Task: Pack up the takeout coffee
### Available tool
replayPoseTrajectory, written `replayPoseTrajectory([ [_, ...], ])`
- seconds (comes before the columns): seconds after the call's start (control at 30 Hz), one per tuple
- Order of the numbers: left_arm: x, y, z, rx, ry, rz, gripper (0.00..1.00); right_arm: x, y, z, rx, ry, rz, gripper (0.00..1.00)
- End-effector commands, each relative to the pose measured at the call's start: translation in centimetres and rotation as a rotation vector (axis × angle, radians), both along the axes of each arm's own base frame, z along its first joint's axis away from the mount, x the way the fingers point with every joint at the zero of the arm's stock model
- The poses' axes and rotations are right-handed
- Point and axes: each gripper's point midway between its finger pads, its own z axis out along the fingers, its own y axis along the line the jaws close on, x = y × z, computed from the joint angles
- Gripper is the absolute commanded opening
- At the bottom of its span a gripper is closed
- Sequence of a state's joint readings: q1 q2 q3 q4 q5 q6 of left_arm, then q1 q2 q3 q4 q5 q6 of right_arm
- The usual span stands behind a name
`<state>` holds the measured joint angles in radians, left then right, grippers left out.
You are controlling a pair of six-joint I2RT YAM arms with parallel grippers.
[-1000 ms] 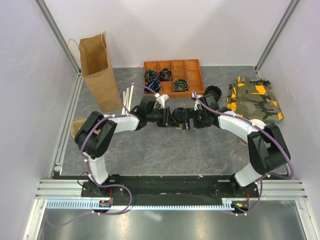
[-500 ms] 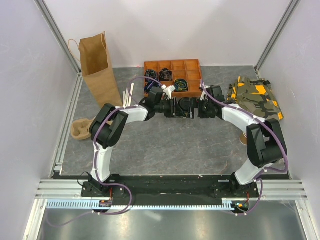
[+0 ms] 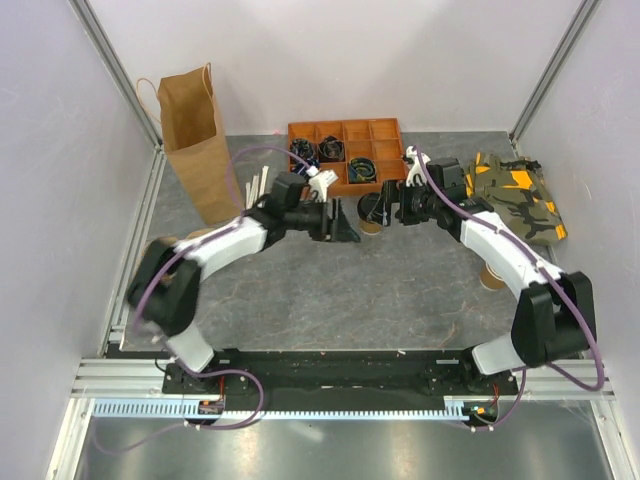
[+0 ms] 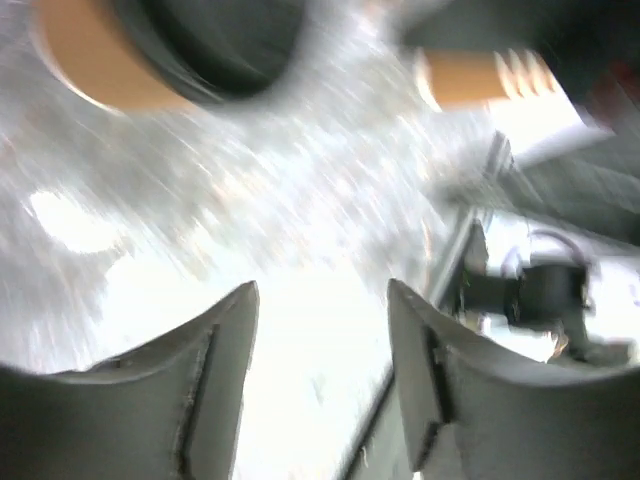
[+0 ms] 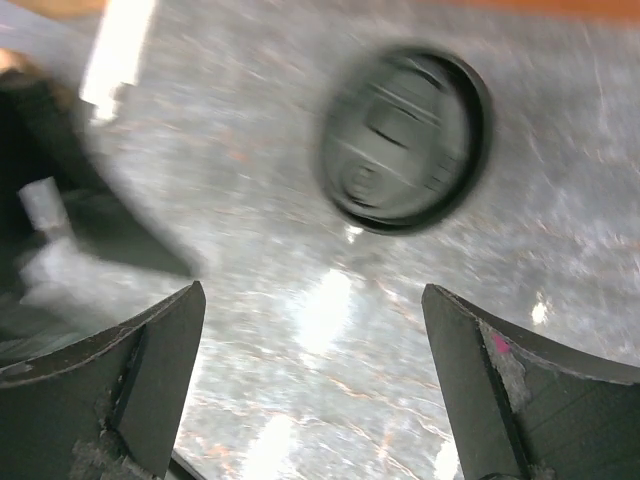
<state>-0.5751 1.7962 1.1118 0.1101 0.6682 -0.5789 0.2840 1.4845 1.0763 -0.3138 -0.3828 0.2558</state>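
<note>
Grey stone tbl (image 3: 330, 290) | white walls (image 3: 330, 60) | L gripper (image 4: 320, 297) apart, prob. empty | R gripper (image 5: 312, 295) wide

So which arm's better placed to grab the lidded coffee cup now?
Probably right: the right gripper is wide open with the coffee cup just ahead of its fingers, while the left gripper sees it off to one side.

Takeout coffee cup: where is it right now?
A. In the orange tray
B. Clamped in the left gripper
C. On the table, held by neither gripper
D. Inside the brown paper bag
C: the takeout coffee sits on the table between the two arms. The wrist views show the left gripper and the right gripper open, with nothing between their fingers.
</note>
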Motion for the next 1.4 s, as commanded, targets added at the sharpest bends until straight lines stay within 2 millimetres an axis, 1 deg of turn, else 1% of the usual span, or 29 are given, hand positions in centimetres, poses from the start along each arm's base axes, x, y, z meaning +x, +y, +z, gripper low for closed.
replayPoseTrajectory([
  [0.0, -6.0, 5.4, 7.2, 0.068, -0.224, -0.151, 0.71, -1.1, 2.8, 6.3, 0.108, -0.125, 0.106, 0.98],
  [0.03, -6.8, 6.6, 7.8, 0.082, -0.242, -0.167, 0.73, -1.7, 3.5, 6.6, 0.119, -0.125, 0.13, 0.98],
  [0.07, -8.0, 9.4, 8.9, 0.116, -0.258, -0.182, 0.75, -2.4, 4.6, 6.6, 0.123, -0.122, 0.162, 0.98],
  [0.1, -8.5, 10.8, 9.5, 0.121, -0.269, -0.191, 0.76, -2.9, 5.2, 6.7, 0.122, -0.124, 0.184, 0.98],
  [0.13, -8.2, 13.3, 10.1, 0.132, -0.258, -0.157, 0.77, -3.8, 6.6, 6.5, 0.121, -0.119, 0.225, 0.98],
  [0.17, -9.7, 15.3, 11.2, 0.171, -0.32, -0.225, 0.79, -4.3, 7.3, 6.4, 0.118, -0.117, 0.25, 0.98],
  [0.2, -10.4, 16.9, 11.4, 0.213, -0.328, -0.242, 0.8, -4.6, 7.9, 5.9, 0.113, -0.101, 0.266, 0.98],
  [0.23, -10.3, 18.9, 11.6, 0.259, -0.349, -0.227, 0.8, -5.5, 9.2, 5.8, 0.115, -0.095, 0.306, 0.98],
  [0.27, -11.8, 20.8, 12.1, 0.32, -0.387, -0.289, 0.8, -5.8, 9.8, 5.5, 0.116, -0.086, 0.324, 0.98],
  [0.3, -12.1, 22.0, 12.3, 0.351, -0.41, -0.291, 0.8, -5.8, 10.4, 5.3, 0.113, -0.079, 0.341, 0.98],
  [0.37, -11.5, 25.6, 11.7, 0.486, -0.469, -0.275, 0.8, -6.1, 11.6, 4.8, 0.099, -0.075, 0.365, 0.98],
  [0.4, -11.8, 27.6, 11.3, 0.536, -0.454, -0.244, 0.8, -5.8, 12.4, 4.8, 0.101, -0.075, 0.372, 0.98],
  [0.47, -11.8, 29.8, 10.5, 0.612, -0.495, -0.28, 0.78, -6.0, 13.9, 4.6, 0.107, -0.063, 0.394, 0.98],
  [0.5, -11.8, 31.2, 10.2, 0.631, -0.478, -0.251, 0.77, -5.5, 14.8, 4.3, 0.117, -0.051, 0.396, 0.98],
  [0.57, -11.3, 32.8, 9.7, 0.66, -0.507, -0.271, 0.74, -5.9, 16.7, 4.3, 0.147, -0.04, 0.421, 0.97],
  [0.6, -11.0, 33.7, 9.2, 0.661, -0.485, -0.265, 0.72, -5.9, 18.2, 4.1, 0.171, -0.029, 0.429, 0.96],
  [0.7, -9.6, 35.1, 7.5, 0.682, -0.501, -0.29, 0.67, -6.1, 21.9, 3.5, 0.218, 0.014, 0.475, 0.93],
  [0.77, -8.7, 35.9, 6.7, 0.701, -0.53, -0.303, 0.64, -5.7, 23.9, 2.8, 0.239, 0.044, 0.486, 0.89],
  [0.8, -8.5, 36.2, 5.9, 0.704, -0.526, -0.303, 0.62, -6.1, 25.2, 2.9, 0.264, 0.045, 0.508, 0.88],
  [0.83, -7.4, 36.6, 5.7, 0.725, -0.572, -0.305, 0.6, -6.1, 25.9, 2.8, 0.285, 0.068, 0.499, 0.85],
  [0.87, -7.2, 36.6, 5.2, 0.726, -0.58, -0.313, 0.6, -5.7, 27.0, 2.3, 0.304, 0.071, 0.5, 0.83],
  [0.9, -7.2, 36.6, 4.5, 0.719, -0.582, -0.324, 0.6, -6.0, 27.8, 2.1, 0.32, 0.084, 0.509, 0.81],
  [0.97, -6.1, 37.0, 3.5, 0.73, -0.603, -0.332, 0.57, -5.5, 29.3, 1.3, 0.375, 0.125, 0.483, 0.76],
  [1.13, -4.6, 37.3, 1.5, 0.707, -0.595, -0.335, 0.55, -5.9, 32.3, -0.2, 0.457, 0.199, 0.468, 0.63],
  [1.17, -3.8, 37.6, 1.1, 0.719, -0.608, -0.329, 0.55, -5.8, 32.9, -0.6, 0.473, 0.217, 0.455, 0.62],
  [1.23, -3.4, 37.9, -0.1, 0.739, -0.577, -0.317, 0.55, -5.8, 33.6, -1.7, 0.486, 0.244, 0.444, 0.61],
  [1.27, -2.7, 38.1, -0.6, 0.752, -0.587, -0.316, 0.55, -5.6, 34.0, -1.3, 0.508, 0.245, 0.438, 0.61],
  [1.33, -2.5, 38.4, -1.5, 0.768, -0.559, -0.312, 0.56, -5.3, 34.5, -2.2, 0.507, 0.257, 0.428, 0.61],
  [1.37, -2.0, 38.6, -1.7, 0.778, -0.567, -0.308, 0.56, -5.0, 34.8, -1.8, 0.516, 0.249, 0.426, 0.61],
])
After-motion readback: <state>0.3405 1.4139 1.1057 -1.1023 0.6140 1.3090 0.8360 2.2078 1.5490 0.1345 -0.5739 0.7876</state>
